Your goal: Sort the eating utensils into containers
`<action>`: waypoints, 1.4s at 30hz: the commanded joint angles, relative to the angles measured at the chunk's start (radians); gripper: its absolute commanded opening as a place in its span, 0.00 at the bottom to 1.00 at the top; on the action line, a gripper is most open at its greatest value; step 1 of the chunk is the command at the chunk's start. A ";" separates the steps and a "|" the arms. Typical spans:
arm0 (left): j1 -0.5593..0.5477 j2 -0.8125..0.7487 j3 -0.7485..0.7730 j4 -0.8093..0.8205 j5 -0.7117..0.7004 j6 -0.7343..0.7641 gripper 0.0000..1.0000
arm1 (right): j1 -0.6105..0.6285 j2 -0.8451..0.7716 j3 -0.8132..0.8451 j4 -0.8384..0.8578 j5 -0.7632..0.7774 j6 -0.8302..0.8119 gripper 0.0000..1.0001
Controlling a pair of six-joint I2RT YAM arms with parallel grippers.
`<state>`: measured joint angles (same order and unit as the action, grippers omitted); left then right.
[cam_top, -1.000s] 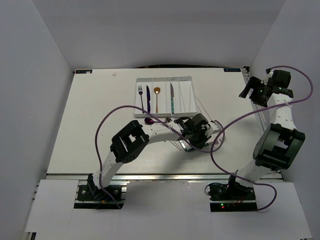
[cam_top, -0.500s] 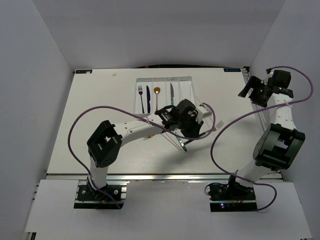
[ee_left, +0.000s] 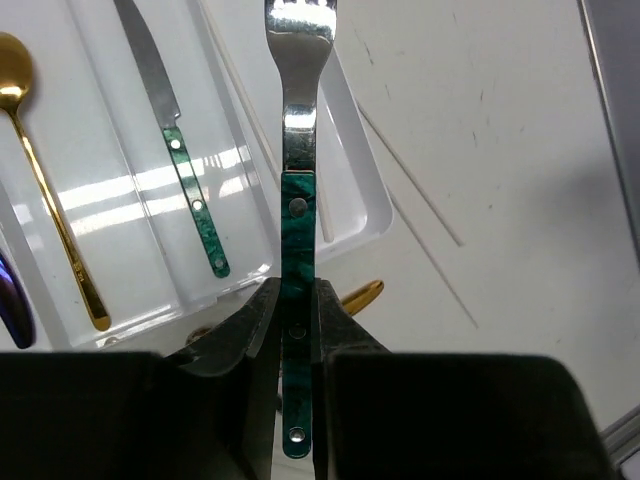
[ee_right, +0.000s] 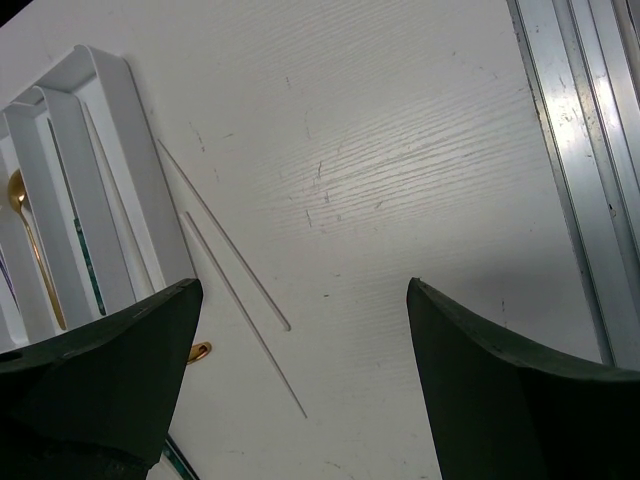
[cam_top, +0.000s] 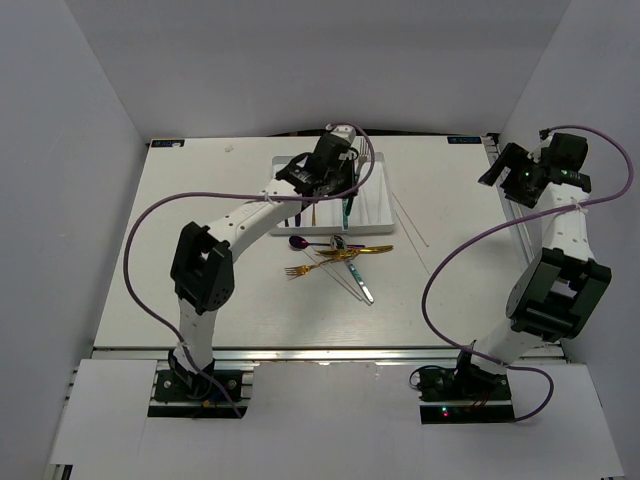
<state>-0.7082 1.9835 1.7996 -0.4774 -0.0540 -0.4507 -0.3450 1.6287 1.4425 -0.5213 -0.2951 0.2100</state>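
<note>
My left gripper [ee_left: 297,310] is shut on the teal handle of a silver fork [ee_left: 299,150], which hangs above the right side of the white tray [ee_left: 352,150]. In the top view this gripper [cam_top: 326,165] is over the tray [cam_top: 383,190]. The compartments hold a gold spoon [ee_left: 40,180], a teal-handled knife [ee_left: 176,150] and a purple piece [ee_left: 12,295]. Loose utensils lie just in front of the tray: a purple spoon [cam_top: 298,241], a gold fork [cam_top: 305,270], a gold piece [cam_top: 366,250] and a teal-handled spoon [cam_top: 360,286]. My right gripper [ee_right: 302,290] stands open above bare table, near two white chopsticks [ee_right: 226,240].
The chopsticks [cam_top: 411,220] lie to the right of the tray. A metal rail [ee_right: 580,170] runs along the table's right edge beside my right gripper [cam_top: 508,175]. White walls close in the table on three sides. The left arm's purple cable [cam_top: 200,200] loops over the table.
My left arm has lifted the teal-handled fork out of the loose pile and swung it back over the tray. The right arm has hardly moved.
</note>
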 commanded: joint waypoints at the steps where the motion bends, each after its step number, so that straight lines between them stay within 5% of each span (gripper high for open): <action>1: 0.018 0.052 0.076 -0.017 -0.099 -0.157 0.00 | -0.005 0.011 0.050 0.020 -0.009 0.015 0.89; 25: 0.088 0.382 0.265 0.026 -0.061 -0.178 0.00 | -0.006 0.062 0.093 -0.006 -0.012 -0.021 0.89; 34: 0.088 0.361 0.251 0.037 -0.061 -0.160 0.49 | 0.081 0.039 0.110 -0.034 0.010 -0.122 0.89; 42: 0.111 0.190 0.300 0.033 -0.093 -0.120 0.67 | 0.323 -0.107 -0.068 -0.017 0.126 -0.268 0.89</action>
<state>-0.6140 2.3734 2.0300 -0.4671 -0.1234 -0.5907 -0.0929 1.6119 1.4216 -0.5423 -0.2153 0.0208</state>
